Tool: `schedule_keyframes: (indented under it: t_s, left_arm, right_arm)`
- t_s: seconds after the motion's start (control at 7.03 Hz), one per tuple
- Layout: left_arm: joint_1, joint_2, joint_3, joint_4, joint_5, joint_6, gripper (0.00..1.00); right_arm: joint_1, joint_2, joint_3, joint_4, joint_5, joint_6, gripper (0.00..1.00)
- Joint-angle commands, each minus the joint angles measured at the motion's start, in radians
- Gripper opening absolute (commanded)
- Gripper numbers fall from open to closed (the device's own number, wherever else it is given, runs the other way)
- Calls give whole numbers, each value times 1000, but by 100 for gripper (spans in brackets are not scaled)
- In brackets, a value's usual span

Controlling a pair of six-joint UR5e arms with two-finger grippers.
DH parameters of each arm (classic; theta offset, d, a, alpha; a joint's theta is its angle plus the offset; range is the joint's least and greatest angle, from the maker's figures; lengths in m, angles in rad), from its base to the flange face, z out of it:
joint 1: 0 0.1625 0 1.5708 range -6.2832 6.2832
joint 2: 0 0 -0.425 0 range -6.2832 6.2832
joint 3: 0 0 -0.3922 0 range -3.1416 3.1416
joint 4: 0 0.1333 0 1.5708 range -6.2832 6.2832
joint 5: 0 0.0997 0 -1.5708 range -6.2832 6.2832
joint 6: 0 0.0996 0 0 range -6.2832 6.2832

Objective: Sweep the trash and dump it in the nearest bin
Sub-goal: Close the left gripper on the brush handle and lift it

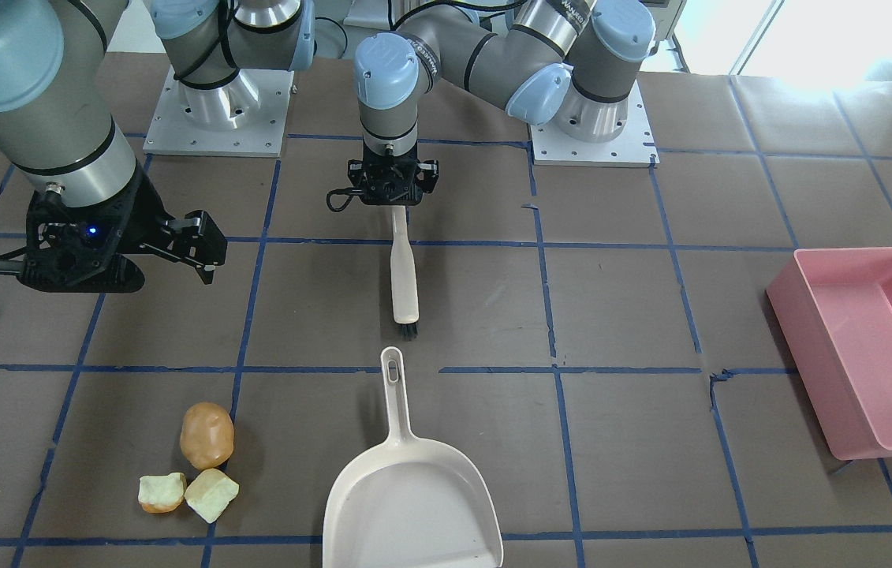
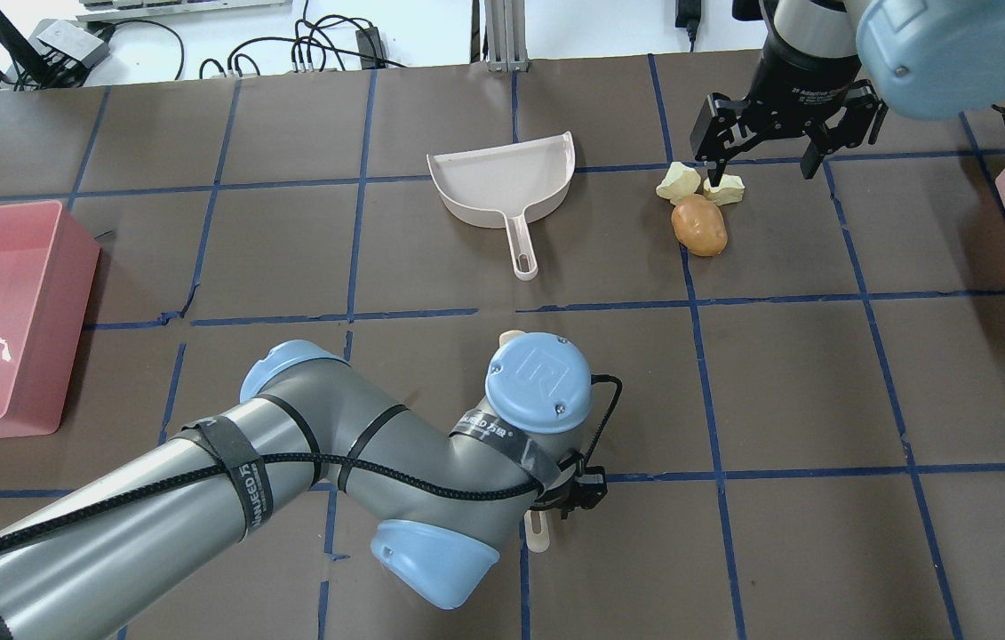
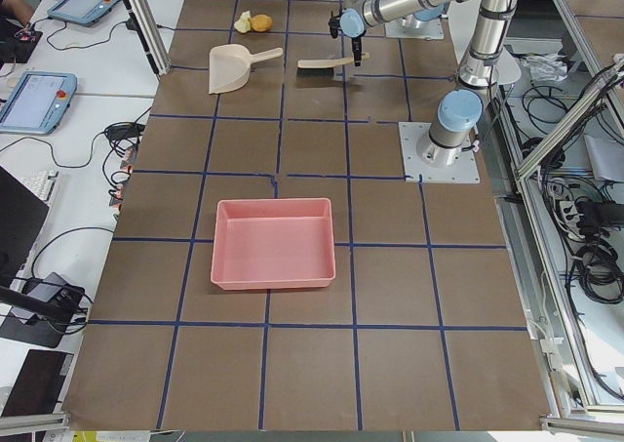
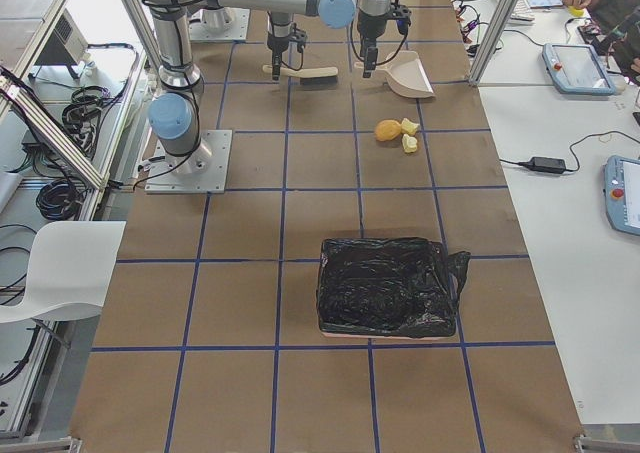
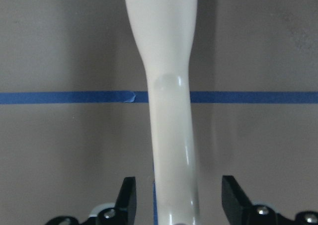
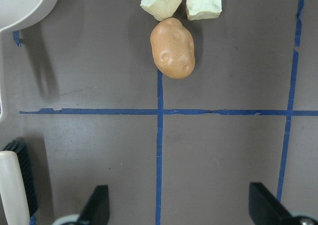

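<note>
The trash lies together on the table: a brown potato-like lump [image 1: 207,434] and two pale yellow-green chunks [image 1: 162,491] [image 1: 211,495]. It also shows at the top of the right wrist view, lump [image 6: 172,47] below the chunks. My right gripper [image 1: 177,244] is open and empty, hovering above the table a little back from the trash. My left gripper [image 5: 179,195] is open, with its fingers [image 5: 126,197] on either side of the cream brush handle [image 5: 169,111] and gaps showing. The brush [image 1: 404,276] lies flat on the table, its black bristles pointing down.
A pink bin [image 1: 871,347] stands at the table's end on my left side. A bin lined with a black bag [image 4: 385,285] stands at the end on my right, the side where the trash lies. Blue tape lines grid the brown table.
</note>
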Motion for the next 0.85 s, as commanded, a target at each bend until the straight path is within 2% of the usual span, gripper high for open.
schedule_keyframes:
  t_s: [0.0,0.14,0.28,0.43,0.57,0.71]
  left_arm:
    - [0,3,0,-1,2,-1,56]
    - [0,3,0,-1,0,1,51]
    - [3,3,0,2,0,4,27]
    - [5,5,0,4,-3,-1,7]
    - [5,6,0,2,-3,-4,0]
    - [5,8,0,4,-3,-6,0]
  right_arm:
    - [0,0,-1,0,0,0,100]
    - [0,2,-1,0,0,0,100]
    - [0,5,-1,0,0,0,100]
    - [0,5,1,1,0,0,100]
    - [0,5,1,1,0,0,100]
    - [0,5,1,1,0,1,100]
